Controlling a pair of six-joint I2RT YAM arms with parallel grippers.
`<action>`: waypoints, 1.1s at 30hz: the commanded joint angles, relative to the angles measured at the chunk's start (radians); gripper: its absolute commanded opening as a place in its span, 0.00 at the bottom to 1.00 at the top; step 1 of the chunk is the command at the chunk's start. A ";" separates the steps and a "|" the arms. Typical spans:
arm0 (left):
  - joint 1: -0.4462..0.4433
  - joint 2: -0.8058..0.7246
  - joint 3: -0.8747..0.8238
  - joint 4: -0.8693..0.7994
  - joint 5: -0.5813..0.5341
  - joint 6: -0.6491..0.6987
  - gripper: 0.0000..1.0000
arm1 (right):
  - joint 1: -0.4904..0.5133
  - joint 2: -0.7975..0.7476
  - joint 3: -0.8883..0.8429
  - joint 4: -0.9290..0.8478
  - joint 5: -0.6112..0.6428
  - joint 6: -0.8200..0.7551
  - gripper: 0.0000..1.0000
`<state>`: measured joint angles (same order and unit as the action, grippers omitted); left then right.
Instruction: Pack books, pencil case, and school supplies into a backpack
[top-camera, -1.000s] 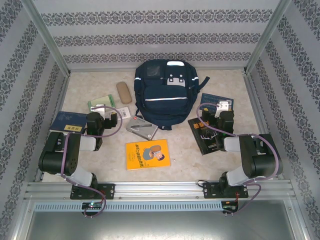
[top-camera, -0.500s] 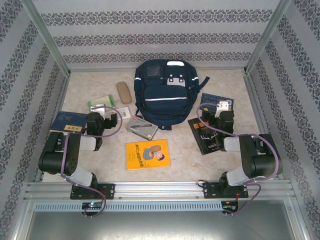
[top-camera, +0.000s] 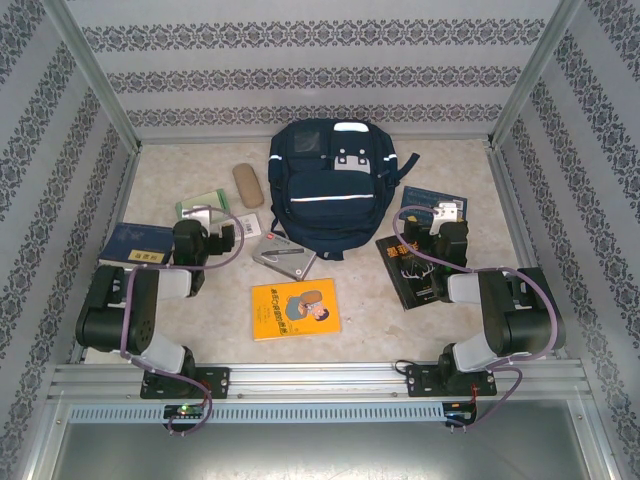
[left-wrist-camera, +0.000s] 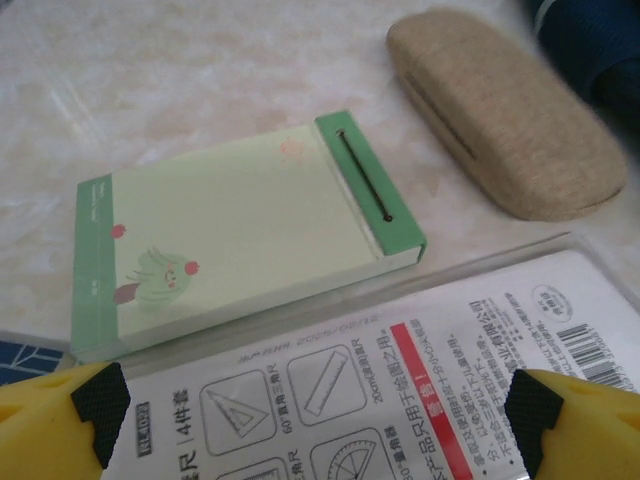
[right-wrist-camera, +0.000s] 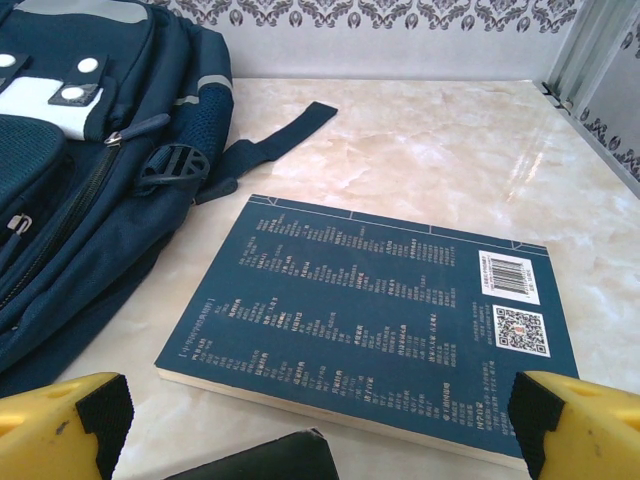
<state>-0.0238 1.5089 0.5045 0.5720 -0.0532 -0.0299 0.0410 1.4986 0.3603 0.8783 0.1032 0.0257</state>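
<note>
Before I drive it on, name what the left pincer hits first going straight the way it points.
The left pincer, open, would probably meet the white packet first; the pale green pad lies just beyond. Depth is unclear.

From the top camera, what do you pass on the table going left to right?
Navy book → green pad → tan case → backpack → blue book
</note>
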 joint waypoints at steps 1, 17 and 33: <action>0.016 -0.090 0.244 -0.432 -0.108 -0.030 0.99 | -0.009 -0.067 0.012 -0.014 0.055 0.025 0.98; -0.047 -0.074 0.588 -0.983 0.178 -0.532 1.00 | -0.032 -0.202 0.419 -0.748 -0.063 0.411 0.98; -0.378 0.289 0.790 -1.035 0.202 -0.628 0.86 | 0.147 0.282 0.883 -1.129 -0.198 0.374 0.98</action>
<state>-0.3820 1.7569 1.2495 -0.4007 0.1360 -0.6296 0.1814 1.7527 1.2060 -0.1799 -0.0570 0.3908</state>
